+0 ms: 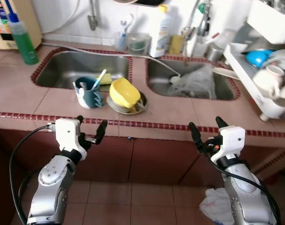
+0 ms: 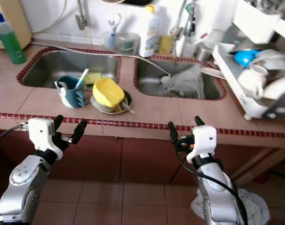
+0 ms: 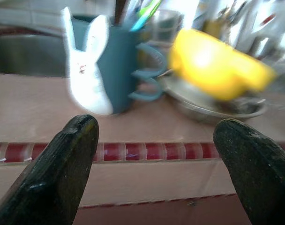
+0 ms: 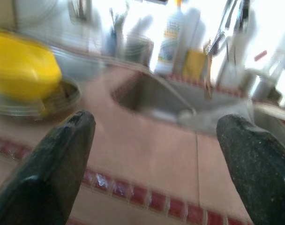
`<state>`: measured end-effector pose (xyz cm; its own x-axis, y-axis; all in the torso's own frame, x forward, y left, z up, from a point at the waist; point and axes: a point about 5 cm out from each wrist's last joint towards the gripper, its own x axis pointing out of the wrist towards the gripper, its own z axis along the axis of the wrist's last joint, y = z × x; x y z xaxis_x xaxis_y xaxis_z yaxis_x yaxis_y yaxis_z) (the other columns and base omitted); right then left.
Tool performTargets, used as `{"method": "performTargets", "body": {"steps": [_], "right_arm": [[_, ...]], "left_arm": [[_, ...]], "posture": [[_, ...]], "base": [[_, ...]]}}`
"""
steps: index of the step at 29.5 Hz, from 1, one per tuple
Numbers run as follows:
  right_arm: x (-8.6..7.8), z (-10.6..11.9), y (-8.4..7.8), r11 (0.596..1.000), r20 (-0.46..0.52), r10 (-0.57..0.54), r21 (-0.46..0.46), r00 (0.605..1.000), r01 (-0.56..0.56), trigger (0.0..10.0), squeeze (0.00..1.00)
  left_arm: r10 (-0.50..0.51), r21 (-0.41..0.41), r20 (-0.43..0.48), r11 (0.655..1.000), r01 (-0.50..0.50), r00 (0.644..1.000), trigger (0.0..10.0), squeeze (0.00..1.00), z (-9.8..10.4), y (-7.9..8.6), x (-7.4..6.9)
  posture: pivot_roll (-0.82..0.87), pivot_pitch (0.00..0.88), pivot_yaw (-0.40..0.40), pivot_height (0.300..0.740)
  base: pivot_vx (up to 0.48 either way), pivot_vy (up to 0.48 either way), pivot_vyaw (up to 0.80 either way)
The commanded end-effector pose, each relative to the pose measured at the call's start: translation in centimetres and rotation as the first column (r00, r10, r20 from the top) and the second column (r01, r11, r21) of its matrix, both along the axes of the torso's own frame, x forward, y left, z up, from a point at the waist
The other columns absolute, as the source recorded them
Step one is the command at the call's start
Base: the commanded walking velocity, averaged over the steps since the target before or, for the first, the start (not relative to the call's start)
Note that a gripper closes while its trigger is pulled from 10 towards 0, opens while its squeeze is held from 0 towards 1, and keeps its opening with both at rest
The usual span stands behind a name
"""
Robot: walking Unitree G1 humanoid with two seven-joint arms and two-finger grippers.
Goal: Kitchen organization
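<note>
**Yellow bowl ahead of the left gripper, both arms empty at the counter edge**

Yellow bowl (image 1: 124,93) lies tipped on its side in a metal plate (image 1: 141,104) on the tiled counter (image 1: 175,110), on the strip in front of the two sinks. Just beside it, on the robot's left, stands the blue cup (image 1: 88,92), holding utensils. Your left gripper (image 1: 91,130) hovers in front of the counter's red-tiled edge (image 1: 147,125), fingers spread and grasping nothing. Bowl and cup lie straight ahead of it and slightly to its right. Your right gripper (image 1: 207,128), likewise spread and empty, faces the right sink (image 1: 191,79), well apart from the bowl. Judge the left arm the nearer: a forward reach over the edge would probably meet the cup first.
</note>
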<state>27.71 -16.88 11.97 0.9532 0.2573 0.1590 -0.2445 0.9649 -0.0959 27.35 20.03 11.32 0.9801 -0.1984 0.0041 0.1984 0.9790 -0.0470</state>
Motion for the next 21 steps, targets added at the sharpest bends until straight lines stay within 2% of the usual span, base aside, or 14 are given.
{"method": "performTargets", "body": {"steps": [1,21], "right_arm": [[-0.13,0.26,-1.36,0.999,0.005,-0.035,-0.015,0.999,0.035,10.0,0.0],[0.07,0.4,-1.12,0.999,0.01,-0.031,-0.01,0.999,0.031,10.0,0.0]], "left_arm": [[-0.029,-0.02,0.028,0.999,0.029,0.999,10.0,0.0,0.66,-1.03,0.32],[-0.024,-0.026,0.026,0.999,0.025,0.999,10.0,0.0,0.88,-1.03,0.62]], "posture": [[0.11,0.0,-0.073,0.74],[0.11,0.0,-0.068,0.74]], "base": [[0.274,0.0,0.0],[0.256,0.0,0.0]]}}
